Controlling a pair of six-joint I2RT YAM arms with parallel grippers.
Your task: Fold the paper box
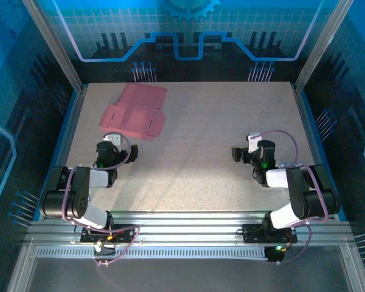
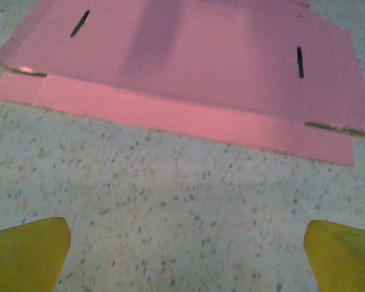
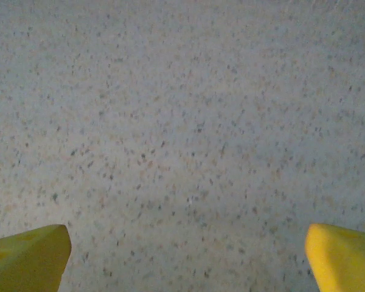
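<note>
Box: the paper box is a flat cut-out sheet, pink face up, lying on the far left part of the table; no panel looks raised.
Near edge: in the left wrist view a long narrow flap runs along the side nearest the arm, with a short cut at each end and two dark slots further in.
Left gripper: jaws spread wide, nothing between the yellow fingers; it sits over bare table just short of that flap, not touching it.
Right gripper: also spread wide and empty, over speckled table on the right side, well apart from the sheet.
Stage: folding appears not to have started.
Risk, sliding: the card lies flush on a smooth top, so a fingertip that meets the edge instead of getting under it would likely push the whole sheet away.
Risk, pivoting: lifting one flap with nothing pinning the rest could swing or flip the sheet.
Risk, bad crease: thin card pinched away from a fold line may buckle or crumple, and the short cuts at the flap ends look like places where a tear could start.
Risk, reach: the right arm has to cross the table to help, so both arms would be working close together there.
Risk, closing: tabs that miss the slots would let the box spring open.
</note>
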